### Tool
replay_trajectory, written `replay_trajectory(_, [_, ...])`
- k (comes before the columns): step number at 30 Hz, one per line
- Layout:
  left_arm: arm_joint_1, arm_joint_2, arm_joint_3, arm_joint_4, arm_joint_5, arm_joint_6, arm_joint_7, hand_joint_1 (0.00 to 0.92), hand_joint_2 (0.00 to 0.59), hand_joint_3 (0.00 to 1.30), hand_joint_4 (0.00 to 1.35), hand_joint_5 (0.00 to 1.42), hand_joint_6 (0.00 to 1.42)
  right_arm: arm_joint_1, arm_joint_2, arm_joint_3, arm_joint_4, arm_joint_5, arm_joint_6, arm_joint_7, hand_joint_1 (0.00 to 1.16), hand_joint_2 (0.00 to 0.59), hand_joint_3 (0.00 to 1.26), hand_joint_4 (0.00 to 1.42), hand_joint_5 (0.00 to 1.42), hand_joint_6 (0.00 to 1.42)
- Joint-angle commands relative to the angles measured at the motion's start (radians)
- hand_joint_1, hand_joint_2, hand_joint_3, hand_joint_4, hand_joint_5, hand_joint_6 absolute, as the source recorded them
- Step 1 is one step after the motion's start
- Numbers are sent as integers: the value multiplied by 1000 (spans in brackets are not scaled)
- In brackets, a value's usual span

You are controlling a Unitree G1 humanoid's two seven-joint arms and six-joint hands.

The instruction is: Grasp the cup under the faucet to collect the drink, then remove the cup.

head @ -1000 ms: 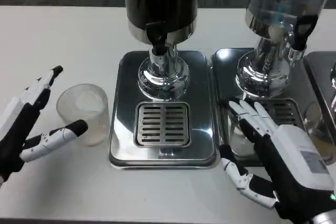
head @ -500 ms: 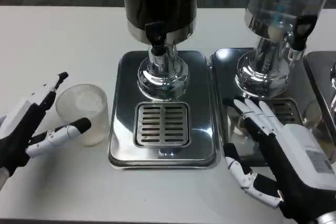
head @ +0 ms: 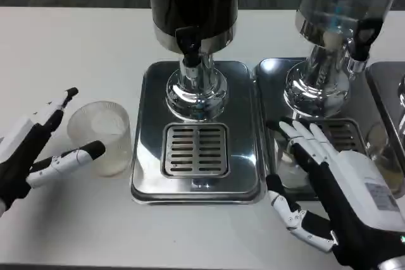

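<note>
Frosted, seemingly plastic round cup point(head: 101, 136) beside ribbed steel drip tray point(head: 196, 150)

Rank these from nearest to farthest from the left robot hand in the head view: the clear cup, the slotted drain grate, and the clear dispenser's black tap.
1. The clear cup, right beside the left robot hand, between its spread fingers.
2. The slotted drain grate, centre, on the steel tray under the dark dispenser.
3. The clear dispenser's black tap, far upper right.
</note>
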Motion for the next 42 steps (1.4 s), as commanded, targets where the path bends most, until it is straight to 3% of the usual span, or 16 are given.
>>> replay_trajectory(1, [-29, 20, -15, 27, 4, -11, 3, 0, 16, 0, 0, 0, 0, 5, 8, 3, -17, 0, 9, -5, 529, 487, 126, 64, 15, 143])
replay_trajectory(22, [-96, 44, -91, 107, 32, -11, 23, 0, 15, 0, 0, 0, 0, 22, 31, 12, -20, -17, 6, -24, 532, 486, 127, 64, 25, 143])
replay_trajectory(28, [-91, 23, -101, 81, 48, -4, 43, 0, 15, 0, 0, 0, 0, 32, -5, -25, -5, 24, -23, -19, 533, 486, 127, 70, 25, 143])
replay_trajectory(42, [-118, 15, -133, 104, 61, 27, 55, 0, 14, 0, 0, 0, 0, 44, -16, -44, -17, 43, -32, -21, 533, 486, 127, 74, 26, 152])
